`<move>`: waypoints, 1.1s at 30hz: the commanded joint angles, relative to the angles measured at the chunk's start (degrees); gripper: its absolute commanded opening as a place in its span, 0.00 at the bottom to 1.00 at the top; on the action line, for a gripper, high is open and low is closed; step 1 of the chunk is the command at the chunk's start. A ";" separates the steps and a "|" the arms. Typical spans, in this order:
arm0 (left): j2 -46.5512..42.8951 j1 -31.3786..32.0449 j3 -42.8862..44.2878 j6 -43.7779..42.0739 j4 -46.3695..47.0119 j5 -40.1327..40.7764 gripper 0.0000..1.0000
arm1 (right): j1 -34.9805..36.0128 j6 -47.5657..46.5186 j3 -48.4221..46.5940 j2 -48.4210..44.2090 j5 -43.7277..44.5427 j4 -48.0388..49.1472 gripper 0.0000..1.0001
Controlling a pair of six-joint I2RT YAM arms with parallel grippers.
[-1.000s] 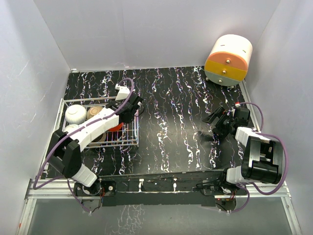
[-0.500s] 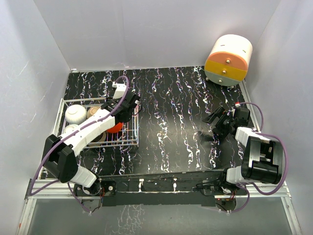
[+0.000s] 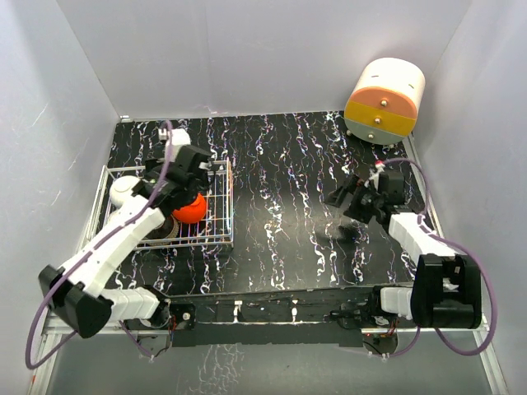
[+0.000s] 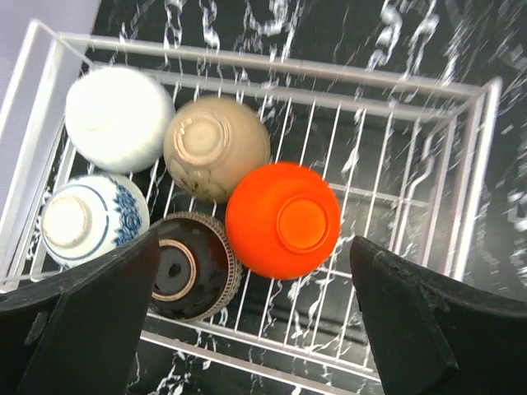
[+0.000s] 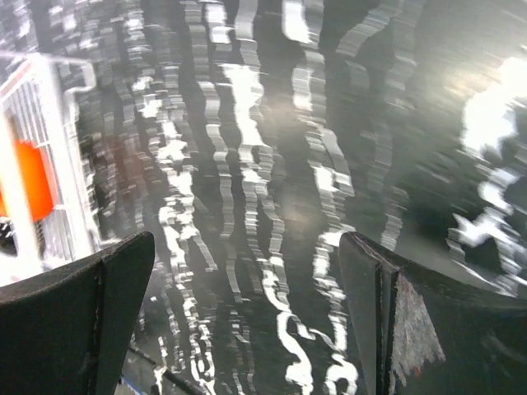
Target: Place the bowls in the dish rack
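The wire dish rack [image 4: 473, 156] holds all the bowls upside down: white [image 4: 115, 119], brown/gold [image 4: 216, 146], red-orange [image 4: 284, 218], blue-and-white [image 4: 82, 218] and black [image 4: 191, 265]. My left gripper [image 4: 255, 329] hangs open above the rack, over the red-orange bowl [image 3: 191, 207], with nothing between its fingers. In the top view the left gripper [image 3: 179, 183] is over the dish rack [image 3: 229, 216] at the table's left. My right gripper [image 3: 350, 202] is open and empty over the bare table at the right. The right wrist view is blurred, with the right gripper [image 5: 247, 313] wide open over the table and the red-orange bowl [image 5: 33, 181] at its left edge.
A round cream-and-orange drawer cabinet [image 3: 384, 100] stands at the back right corner. Grey walls close in the table on three sides. The black marbled tabletop [image 3: 288, 189] lies between the rack and the right arm.
My left gripper has opened, let go of the red-orange bowl in the rack and risen away to the left. The right arm has reached out a little to the left.
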State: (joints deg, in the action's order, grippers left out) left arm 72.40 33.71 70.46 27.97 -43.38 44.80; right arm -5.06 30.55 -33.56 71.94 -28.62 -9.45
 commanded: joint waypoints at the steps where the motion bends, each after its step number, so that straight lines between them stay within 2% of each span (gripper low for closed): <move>1: -7.57 -0.84 8.17 -1.95 -3.97 -0.37 0.97 | 10.71 1.07 -10.63 -3.39 2.03 -0.31 0.98; 7: -14.94 -0.83 15.87 -3.16 -6.28 -2.72 0.97 | 27.24 2.21 -24.54 1.78 6.73 -1.30 0.98; 14: -19.66 -0.80 19.24 -2.92 -8.61 -5.71 0.97 | 43.18 -0.64 -44.27 16.45 13.17 -6.50 0.98; 20: -24.17 -0.84 20.84 -3.47 -8.22 -6.02 0.97 | 50.02 -1.80 -56.41 27.47 14.23 -8.86 0.98; 26: -25.89 -0.80 20.95 -3.97 -9.81 -5.21 0.97 | 57.20 -4.95 -71.21 40.61 17.63 -15.19 0.98; 29: -26.83 -0.84 19.71 -3.68 -9.95 -5.06 0.97 | 58.22 -4.48 -77.90 46.44 19.55 -17.86 0.98; 33: -27.69 -0.77 18.58 -3.59 -10.20 -5.42 0.97 | 58.23 -3.36 -80.55 50.97 23.79 -18.06 0.98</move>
State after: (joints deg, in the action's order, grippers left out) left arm 45.17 33.10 89.91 25.30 -52.14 39.44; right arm 54.04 27.18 -109.71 120.60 -10.72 -26.06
